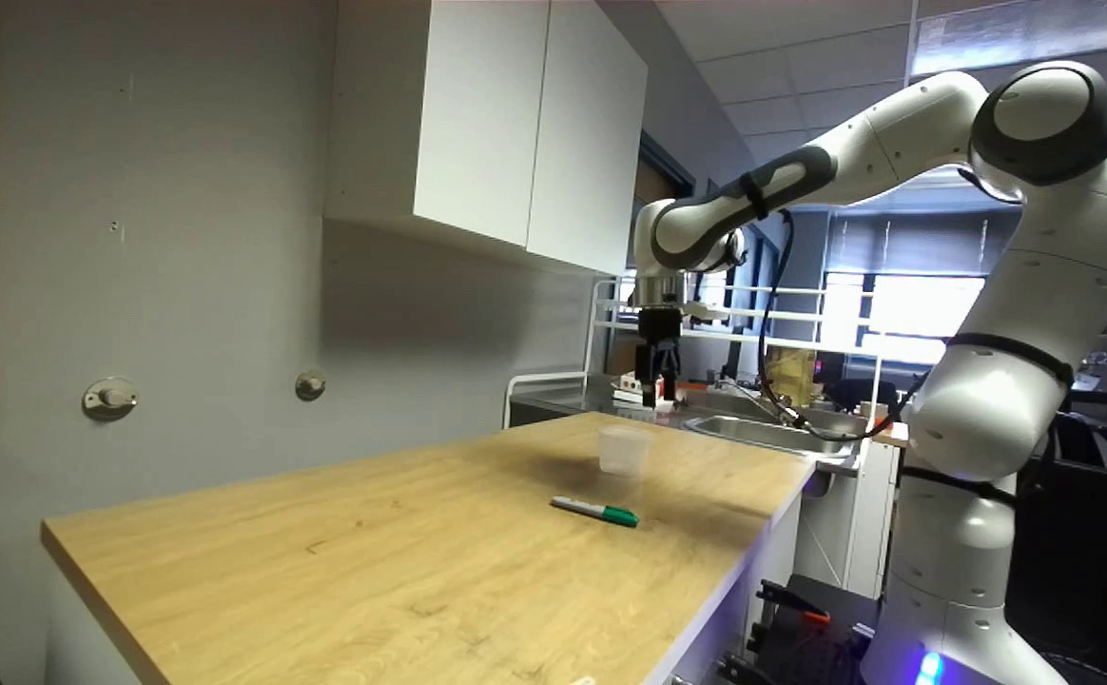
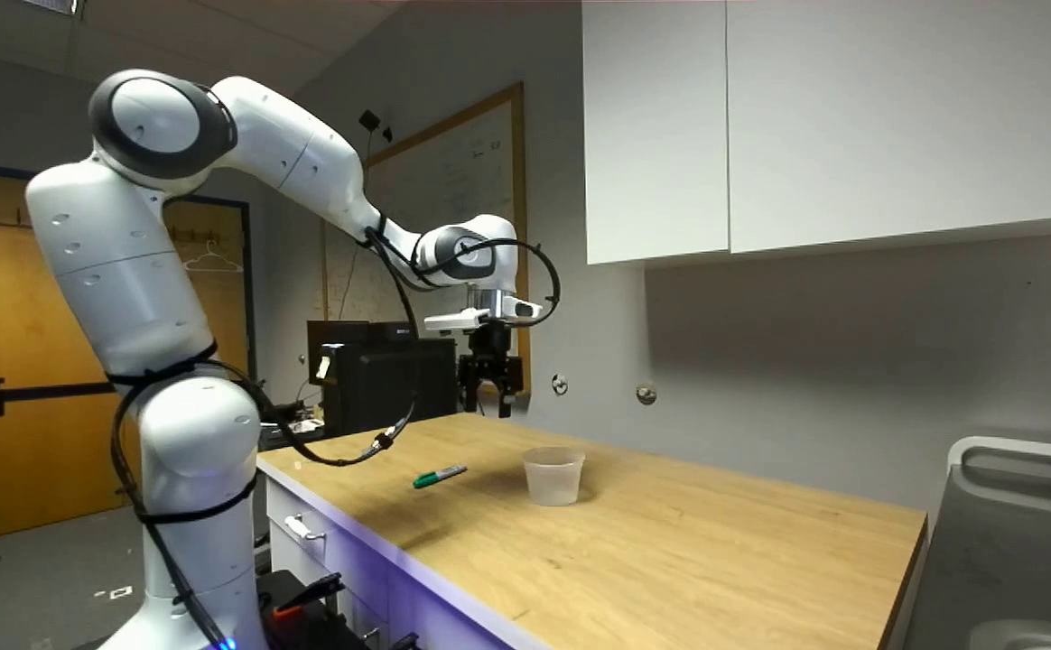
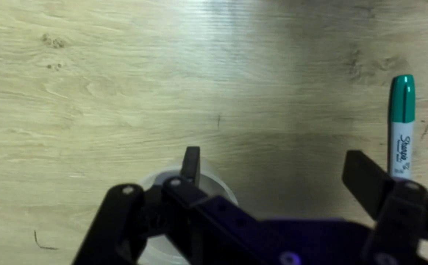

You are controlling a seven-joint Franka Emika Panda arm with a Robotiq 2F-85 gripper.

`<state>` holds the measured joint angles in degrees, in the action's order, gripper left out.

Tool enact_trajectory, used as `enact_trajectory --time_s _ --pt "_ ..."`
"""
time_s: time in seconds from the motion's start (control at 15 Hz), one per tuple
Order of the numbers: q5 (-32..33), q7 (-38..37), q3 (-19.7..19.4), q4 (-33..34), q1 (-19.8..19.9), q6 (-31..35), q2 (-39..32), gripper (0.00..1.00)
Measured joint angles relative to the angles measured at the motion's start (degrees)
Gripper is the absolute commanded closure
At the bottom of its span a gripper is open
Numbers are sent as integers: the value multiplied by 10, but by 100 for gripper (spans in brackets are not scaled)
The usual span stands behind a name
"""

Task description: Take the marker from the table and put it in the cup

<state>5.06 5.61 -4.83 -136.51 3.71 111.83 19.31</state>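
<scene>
My gripper point(image 3: 273, 160) is spread: wide gap between the fingers, table point(image 3: 125, 110) showing through it in the wrist view. In both exterior views it hangs above the tabletop, fingers pointing down. From the wrist, one finger crosses in front of the cup point(image 3: 214, 186) and hides part of it; the other shows just beside the marker point(image 3: 402, 121), whose barrel end is hidden behind it. Marker: lying flat on the table, green cap, pale barrel, "Sharpie" readable. Cup: standing upright on the table, whitish, see-through, near the marker but apart from it. Next out, the white arm point(image 2: 196, 433) stands beside the table and bends over it, black cable point(image 2: 336, 462) looping along. Around that I get a grey wall point(image 1: 202, 285) with a white cupboard point(image 1: 487, 114) above the table, both exterior views. In an exterior view, a metal sink point(image 1: 763, 433) past the table's end; in an exterior view, a framed whiteboard point(image 2: 453, 171), a brownish door point(image 2: 38, 478), drawers point(image 2: 354, 560) under the tabletop.
</scene>
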Motion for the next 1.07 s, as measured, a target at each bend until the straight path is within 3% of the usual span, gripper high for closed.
enact_trajectory --time_s 0.33,1.07 --pt "-2 -53 47 24 -29 32 -25 0" --pt "-51 -53 72 97 -68 40 -177 0"
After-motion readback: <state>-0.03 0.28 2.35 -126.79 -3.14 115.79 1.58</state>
